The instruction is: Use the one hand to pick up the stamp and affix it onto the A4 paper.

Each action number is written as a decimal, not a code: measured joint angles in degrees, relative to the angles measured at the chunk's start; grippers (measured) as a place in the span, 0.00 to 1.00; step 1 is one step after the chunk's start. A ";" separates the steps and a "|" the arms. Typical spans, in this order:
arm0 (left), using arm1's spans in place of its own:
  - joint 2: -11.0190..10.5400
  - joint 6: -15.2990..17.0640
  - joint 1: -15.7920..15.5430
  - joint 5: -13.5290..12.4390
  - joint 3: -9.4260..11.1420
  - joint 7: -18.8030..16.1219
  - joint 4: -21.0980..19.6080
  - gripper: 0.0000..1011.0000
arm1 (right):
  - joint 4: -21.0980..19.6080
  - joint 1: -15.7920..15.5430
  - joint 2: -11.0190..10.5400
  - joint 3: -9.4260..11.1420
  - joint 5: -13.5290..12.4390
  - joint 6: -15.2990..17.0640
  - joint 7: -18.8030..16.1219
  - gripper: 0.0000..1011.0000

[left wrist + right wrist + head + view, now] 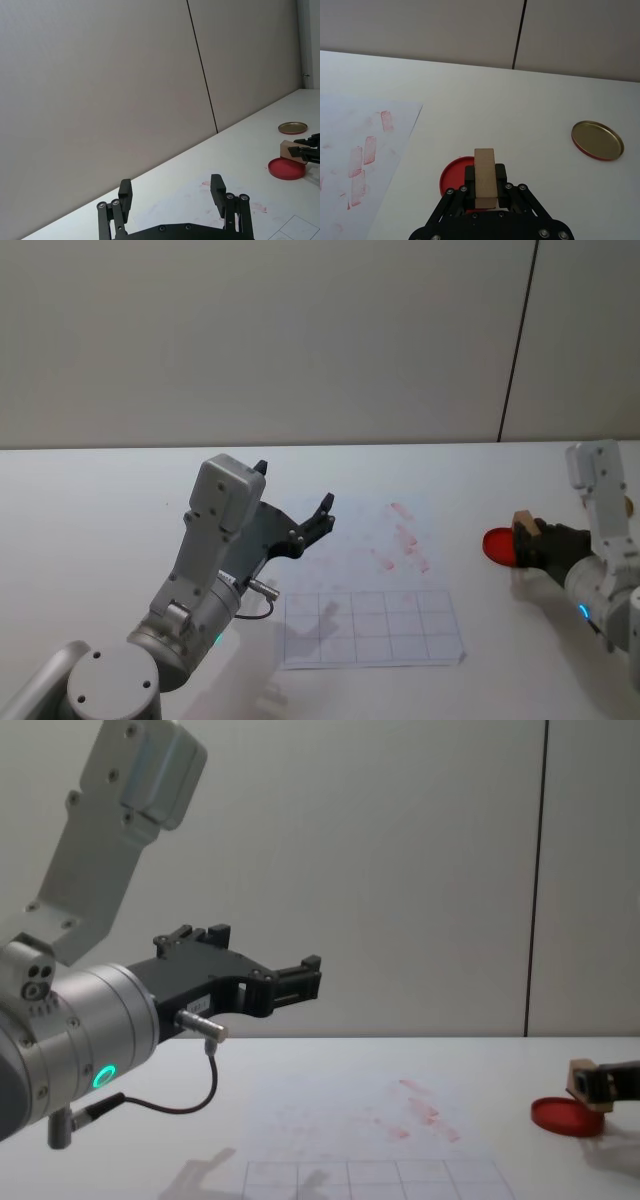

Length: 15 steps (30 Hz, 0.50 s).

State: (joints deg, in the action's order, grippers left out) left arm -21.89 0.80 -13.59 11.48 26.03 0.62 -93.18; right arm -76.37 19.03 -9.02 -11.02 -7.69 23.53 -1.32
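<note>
Wooden stamp (484, 177): I am clenching it in my right jaws at the ink pad (451, 180), A4 paper (370, 630) lying to their left; left jaws released.

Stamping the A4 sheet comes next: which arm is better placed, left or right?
Right. The right tool is shut on the stamp at the red ink pad, beside the A4 paper. The left tool hangs open and empty.

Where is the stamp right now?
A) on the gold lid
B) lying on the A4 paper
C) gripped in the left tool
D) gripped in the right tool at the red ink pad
D: the right tool is shut on the stamp, right at the red ink pad; the left tool is open and holds nothing.
</note>
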 joint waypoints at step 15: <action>0.00 0.00 0.00 0.00 0.00 0.00 0.00 0.98 | 2.10 0.89 0.73 -0.21 -0.17 0.17 -0.72 0.22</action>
State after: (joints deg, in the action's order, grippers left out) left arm -21.89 0.80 -13.59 11.48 26.02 0.63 -93.18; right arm -74.27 19.92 -8.29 -11.24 -7.86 23.71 -2.04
